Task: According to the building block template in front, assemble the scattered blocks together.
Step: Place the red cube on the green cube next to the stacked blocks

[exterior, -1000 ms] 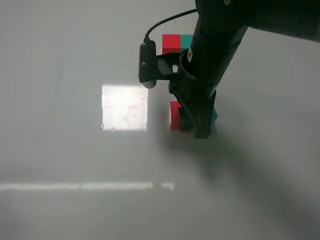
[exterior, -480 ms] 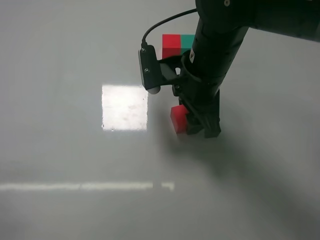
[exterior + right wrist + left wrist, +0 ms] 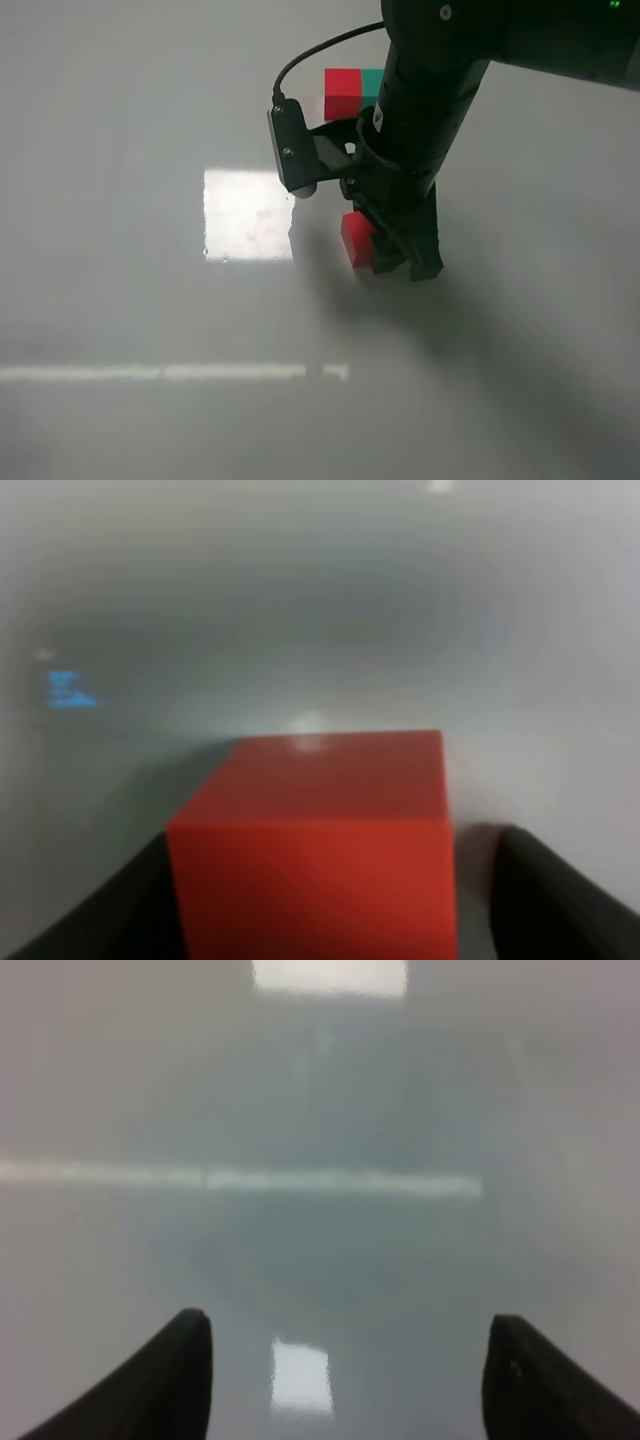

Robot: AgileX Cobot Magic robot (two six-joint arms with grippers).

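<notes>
Red cube (image 3: 354, 236) sits on the grey table (image 3: 150, 310), nearer the camera than the red-and-teal template bar (image 3: 355, 88) and apart from it. Right gripper (image 3: 403, 268) is down around the cube, jaws parted, with a sliver of table between the cube and one finger (image 3: 560, 900); not clamped. Left gripper (image 3: 347, 1325) is spread over the table, holding nothing.

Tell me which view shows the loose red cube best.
The right wrist view: the red cube looms large, top and one side face clear. The exterior high view shows only part of it, beside the arm. The left wrist view shows none of it.
</notes>
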